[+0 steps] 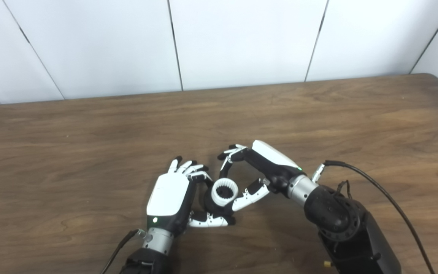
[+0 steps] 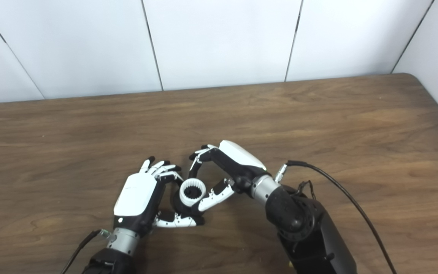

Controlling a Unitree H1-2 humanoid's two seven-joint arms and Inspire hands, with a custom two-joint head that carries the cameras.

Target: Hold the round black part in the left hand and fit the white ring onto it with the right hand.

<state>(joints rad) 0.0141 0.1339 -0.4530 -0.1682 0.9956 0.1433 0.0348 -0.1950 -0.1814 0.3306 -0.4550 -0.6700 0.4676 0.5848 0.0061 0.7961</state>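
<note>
The left hand (image 1: 169, 199) is gripping the round black part (image 1: 212, 205) between its fingers; the white ring (image 1: 224, 191) is sitting atop it, the right hand's (image 1: 259, 171) spread fingers bracketing it.

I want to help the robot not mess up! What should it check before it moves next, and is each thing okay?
1. Left hand is holding the round black part: ok, its fingers and thumb curl around it.
2. White ring sits on top of the black part: ok, but whether it is pushed fully down: cannot tell.
3. Ring is level, not tilted: cannot tell from these views.
4. Right hand is by the ring: ok, its thumb rests at the ring's side and its fingers arch above.
5. Right hand actually grips the ring: cannot tell.
6. Cable on the right arm is away from the parts: ok.
</note>
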